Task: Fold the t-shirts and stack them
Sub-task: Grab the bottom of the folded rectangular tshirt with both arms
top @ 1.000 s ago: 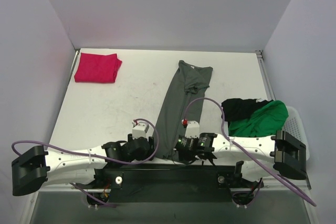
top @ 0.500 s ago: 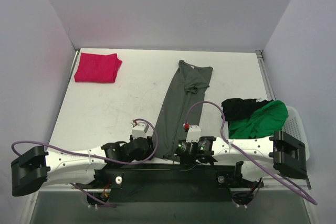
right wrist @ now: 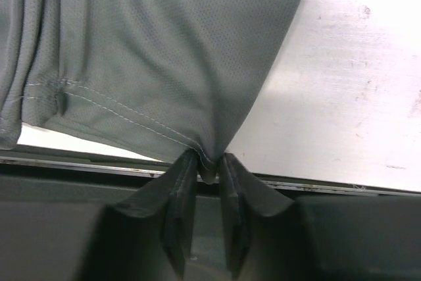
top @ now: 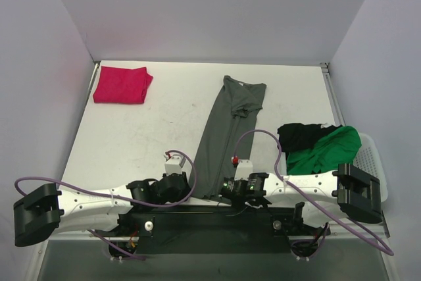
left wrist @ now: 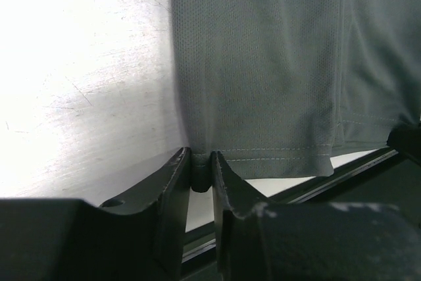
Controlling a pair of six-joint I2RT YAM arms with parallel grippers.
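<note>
The left gripper (left wrist: 200, 162) and right gripper (right wrist: 209, 166) have dropped lower in frame and closed on the bottom hem corners of the dark grey-green t-shirt (top: 227, 129).

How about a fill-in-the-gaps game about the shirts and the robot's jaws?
The left gripper and right gripper both have their jaws pinched on the hem of one shirt, coloured ____.
The red shirt lies far left, already ____.
The black shirt and green shirt are heaped in the white ____.
Missing words: grey; folded; basket.
</note>
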